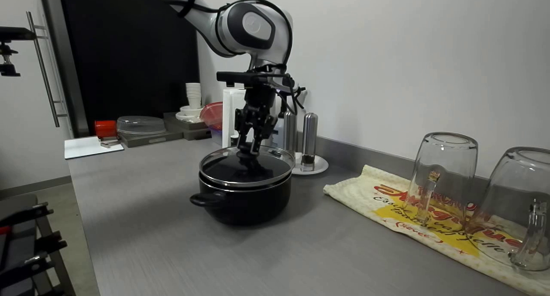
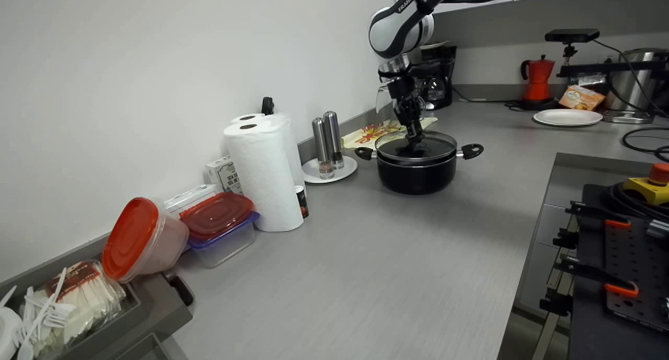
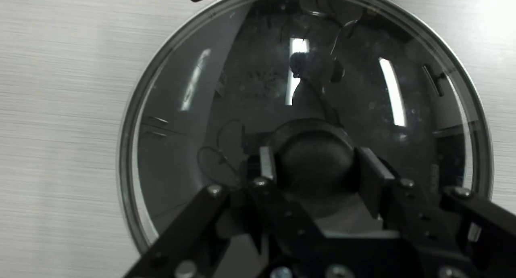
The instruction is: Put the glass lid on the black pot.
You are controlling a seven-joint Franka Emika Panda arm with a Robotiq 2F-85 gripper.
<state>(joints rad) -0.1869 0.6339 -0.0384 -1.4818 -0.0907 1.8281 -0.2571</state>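
Note:
The black pot stands on the grey counter and also shows in an exterior view. The glass lid lies level over the pot's mouth, centred on it, in both exterior views. A thin dark band shows between lid rim and pot rim; I cannot tell whether they touch all round. My gripper points down at the lid's centre. In the wrist view, its fingers stand against both sides of the dark knob. The lid's glass fills most of that view.
Two upturned glass mugs stand on a printed towel by the wall. Two steel mills stand on a white plate close to the pot. Paper towel rolls and food containers line the wall. The counter's front edge is opposite.

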